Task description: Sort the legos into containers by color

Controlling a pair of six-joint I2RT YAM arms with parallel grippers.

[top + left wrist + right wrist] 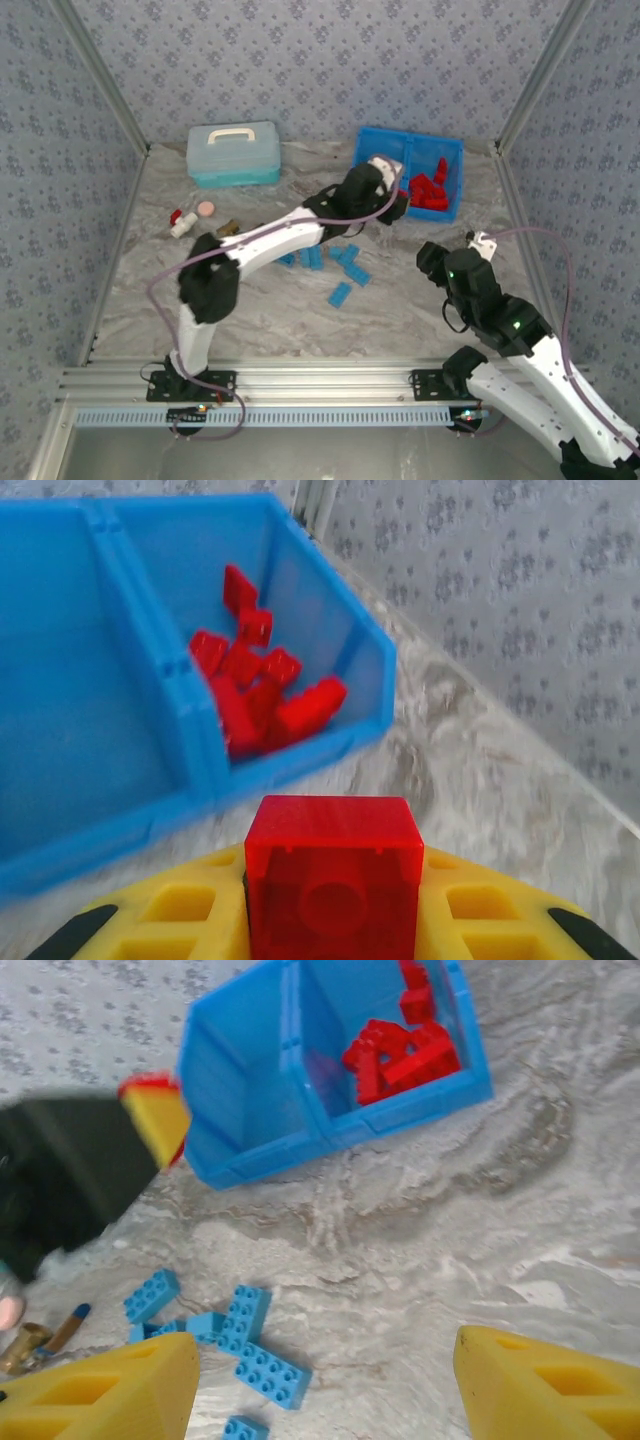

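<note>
My left gripper is shut on a red lego, held between its yellow fingers just in front of the bright blue tray. From above, that gripper sits at the tray's near edge. Several red legos lie in the right compartment, and the left compartment looks bare. Several light blue legos lie scattered on the table, right of the left arm's forearm. My right gripper hovers open over the table, with blue legos to its left.
A pale turquoise case with a white handle stands at the back left. A red-and-white capped item, a pink disc and a small brass piece lie left of the left arm. Patterned walls close in three sides.
</note>
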